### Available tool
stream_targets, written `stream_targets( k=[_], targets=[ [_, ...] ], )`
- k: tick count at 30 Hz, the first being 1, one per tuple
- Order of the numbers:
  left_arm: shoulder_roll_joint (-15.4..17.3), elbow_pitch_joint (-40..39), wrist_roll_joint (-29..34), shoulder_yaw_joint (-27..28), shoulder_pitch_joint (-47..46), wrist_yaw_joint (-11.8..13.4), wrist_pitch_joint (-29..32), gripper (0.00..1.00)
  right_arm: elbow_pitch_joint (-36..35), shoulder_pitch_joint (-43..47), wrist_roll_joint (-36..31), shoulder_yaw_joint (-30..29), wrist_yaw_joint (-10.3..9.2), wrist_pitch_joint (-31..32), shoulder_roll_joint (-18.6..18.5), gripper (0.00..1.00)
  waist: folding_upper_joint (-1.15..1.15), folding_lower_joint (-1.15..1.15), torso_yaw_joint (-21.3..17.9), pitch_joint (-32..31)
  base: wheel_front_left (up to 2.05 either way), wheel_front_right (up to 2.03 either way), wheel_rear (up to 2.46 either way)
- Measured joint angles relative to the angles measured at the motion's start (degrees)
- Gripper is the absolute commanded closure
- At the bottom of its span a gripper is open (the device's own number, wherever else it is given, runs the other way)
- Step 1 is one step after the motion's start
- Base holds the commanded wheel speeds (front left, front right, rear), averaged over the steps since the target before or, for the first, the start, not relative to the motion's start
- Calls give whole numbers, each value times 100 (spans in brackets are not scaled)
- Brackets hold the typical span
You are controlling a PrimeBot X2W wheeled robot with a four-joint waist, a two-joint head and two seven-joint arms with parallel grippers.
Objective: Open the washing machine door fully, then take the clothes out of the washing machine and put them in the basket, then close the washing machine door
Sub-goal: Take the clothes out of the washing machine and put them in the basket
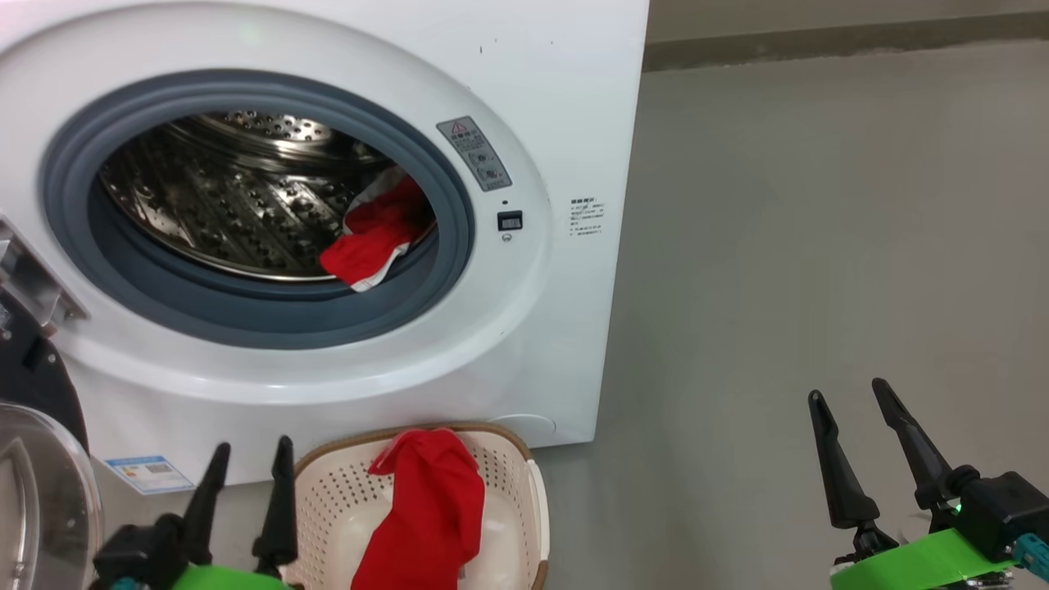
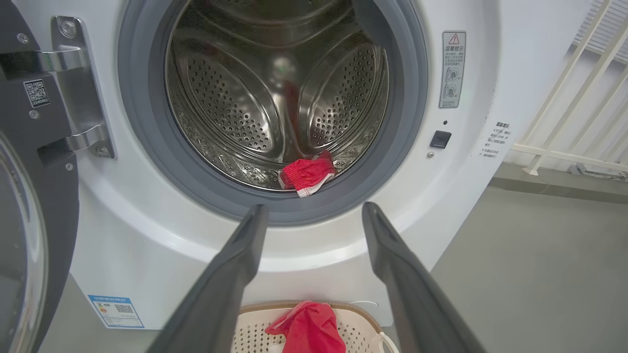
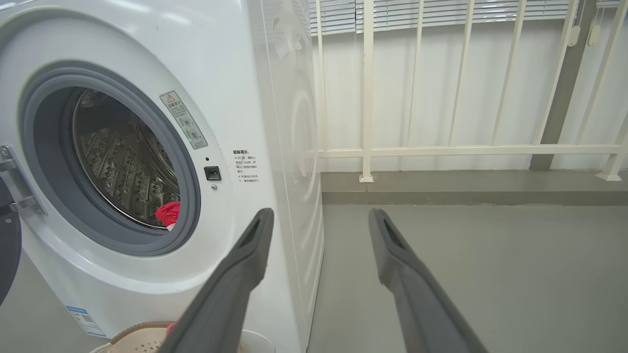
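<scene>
The white washing machine stands with its door swung open to the left, glass bowl at the lower left. One red garment lies at the drum's front right edge, on the steel drum. Another red garment lies in the cream basket on the floor below the opening. My left gripper is open and empty, just left of the basket. My right gripper is open and empty over the floor, right of the machine.
Grey floor stretches to the right of the machine. A white railing and a low kerb run behind it. The door hinge sits on the left of the opening.
</scene>
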Motion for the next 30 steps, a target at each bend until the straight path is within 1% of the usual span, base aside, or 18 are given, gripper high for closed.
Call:
stream_targets(
  k=[3, 8, 13, 19, 26, 30],
  targets=[
    [-3, 86, 1, 110, -209, 0, 0, 0, -1, -44, -1, 11, 0, 0, 0, 0, 0, 0, -1, 116, 0, 0, 0],
    [-41, 214, 46, 138, -644, 0, 0, 0, -12, -235, -12, 125, 0, -1, 0, 0, 0, 0, -7, 362, 0, 0, 0],
    [-54, 353, 101, 186, -1158, 0, 0, 0, -31, -437, -20, 170, 0, 0, -19, 0, 0, 0, -10, 665, 0, 0, 0],
    [-66, 593, 104, 371, -1821, -1, 0, 0, -52, -788, -35, 199, 0, -1, -43, 0, 0, 0, -43, 1065, 0, 0, 0],
    [44, 969, 192, 385, -2576, -1, -1, 0, -68, -1115, -34, 177, 0, -1, -53, 0, 0, 0, -133, 1522, 0, 0, 0],
    [101, 1133, 58, 391, -3073, -1, -20, 0, -98, -1271, -26, 192, 0, -1, -48, 0, 0, 0, -196, 1774, 0, 0, 0]
  ],
)
